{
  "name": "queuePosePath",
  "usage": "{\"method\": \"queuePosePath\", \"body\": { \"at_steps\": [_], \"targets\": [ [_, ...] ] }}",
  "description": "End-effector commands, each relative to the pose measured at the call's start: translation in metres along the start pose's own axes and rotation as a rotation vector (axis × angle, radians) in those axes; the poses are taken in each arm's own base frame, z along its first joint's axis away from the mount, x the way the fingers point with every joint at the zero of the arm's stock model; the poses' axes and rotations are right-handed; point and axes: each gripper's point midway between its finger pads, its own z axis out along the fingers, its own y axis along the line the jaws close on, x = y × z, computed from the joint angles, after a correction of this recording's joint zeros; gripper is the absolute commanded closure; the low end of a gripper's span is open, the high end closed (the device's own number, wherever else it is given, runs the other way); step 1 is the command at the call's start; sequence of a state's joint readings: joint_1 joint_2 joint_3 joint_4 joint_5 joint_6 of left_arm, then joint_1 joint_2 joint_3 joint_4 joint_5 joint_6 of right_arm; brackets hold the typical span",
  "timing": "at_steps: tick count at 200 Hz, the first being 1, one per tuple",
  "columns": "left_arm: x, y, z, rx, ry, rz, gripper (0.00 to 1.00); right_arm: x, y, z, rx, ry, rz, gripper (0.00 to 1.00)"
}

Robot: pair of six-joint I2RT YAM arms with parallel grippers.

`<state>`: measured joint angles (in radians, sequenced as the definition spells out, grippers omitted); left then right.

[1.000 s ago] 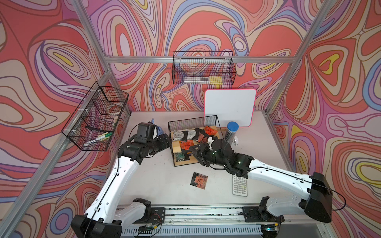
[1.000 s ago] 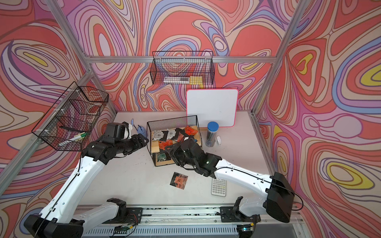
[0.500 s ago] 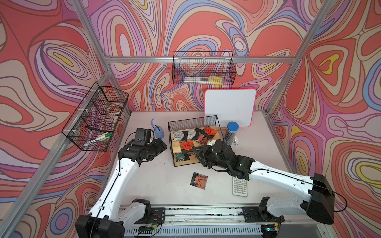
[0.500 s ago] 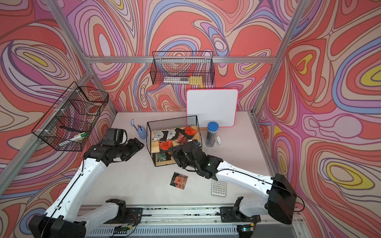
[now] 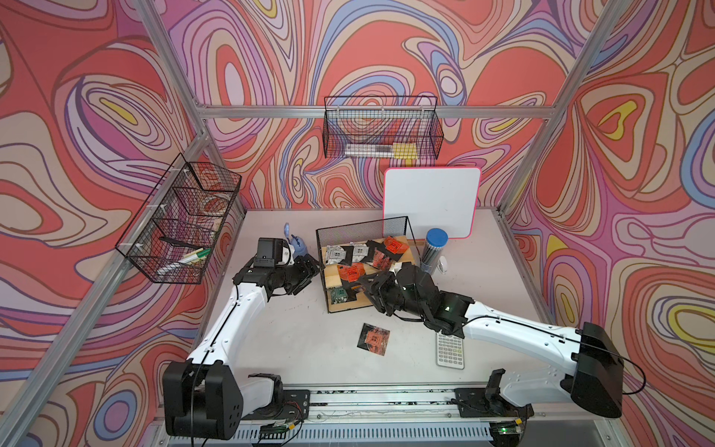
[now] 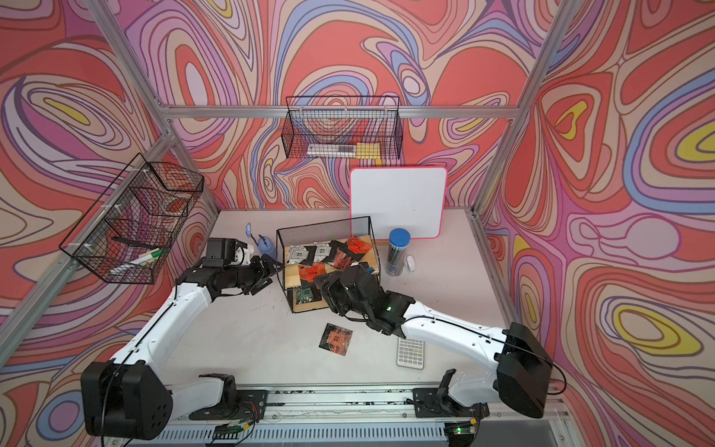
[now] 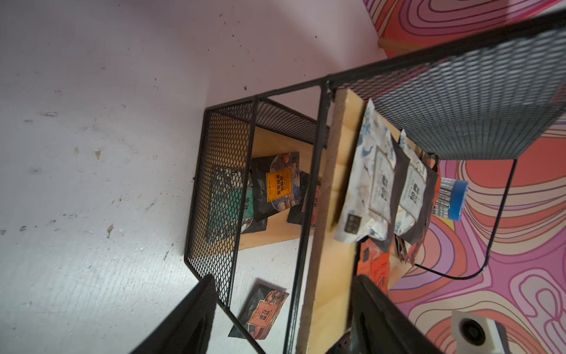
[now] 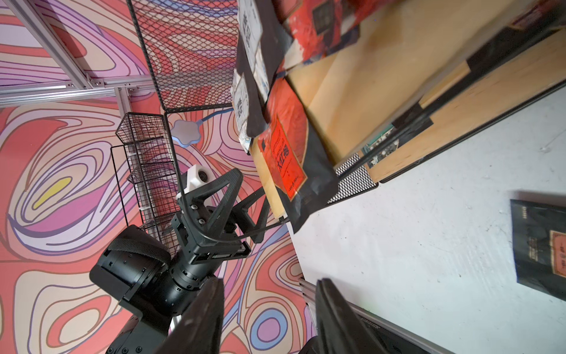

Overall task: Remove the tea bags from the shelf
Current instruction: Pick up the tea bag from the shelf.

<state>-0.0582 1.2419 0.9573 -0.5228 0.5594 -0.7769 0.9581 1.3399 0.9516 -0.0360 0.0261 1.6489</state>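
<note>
Tea bags [image 5: 354,267] are lying across both boards of the shelf [image 5: 360,230]: silver, black and red above, green and black below. A loose sachet [image 5: 373,338] is resting on the counter [image 5: 294,340]. The left fingers [image 7: 190,325] and right fingers [image 8: 199,315] are both standing apart, empty. Pinching the red sachet [image 8: 288,165] overhanging the upper board's edge is probably looking easiest.

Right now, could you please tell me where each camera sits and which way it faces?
Top views: high behind both arms, looking down; both top views show them and the shelf.
Left wrist: beside the shelf's end, facing across its boards; the left gripper, open, shows.
Right wrist: low before the shelf's front, facing the left gripper; the right gripper, open, shows.
Shared: every view shows the tea bag on the table.
</note>
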Motion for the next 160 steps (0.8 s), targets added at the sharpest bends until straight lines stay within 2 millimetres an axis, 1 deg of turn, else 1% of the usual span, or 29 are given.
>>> {"method": "queuePosePath", "body": {
  "at_steps": [1,18,39,57,81,131,160],
  "targets": [
    [0.005,-0.003,0.003,0.036,0.024,0.054,0.27,0.004,-0.004,0.005,0.004,0.016,0.048,0.50],
    [0.008,0.003,0.008,0.025,0.048,0.050,0.28,0.003,-0.007,0.007,0.007,0.012,0.062,0.50],
    [0.004,0.010,0.012,0.014,0.046,0.045,0.27,0.003,-0.009,0.010,0.000,0.016,0.080,0.50],
    [0.000,0.007,0.014,0.037,0.038,0.050,0.27,0.005,-0.008,0.013,-0.004,0.023,0.079,0.50],
    [-0.001,0.003,0.020,0.067,0.056,0.064,0.27,0.005,-0.009,0.015,0.001,0.027,0.077,0.50],
    [0.008,0.026,0.024,-0.010,0.074,0.072,0.31,-0.003,-0.025,0.017,0.011,-0.018,0.113,0.51],
    [0.010,0.033,0.027,-0.031,0.080,0.065,0.34,-0.008,-0.021,0.025,-0.032,-0.047,0.126,0.52]
  ]
}}
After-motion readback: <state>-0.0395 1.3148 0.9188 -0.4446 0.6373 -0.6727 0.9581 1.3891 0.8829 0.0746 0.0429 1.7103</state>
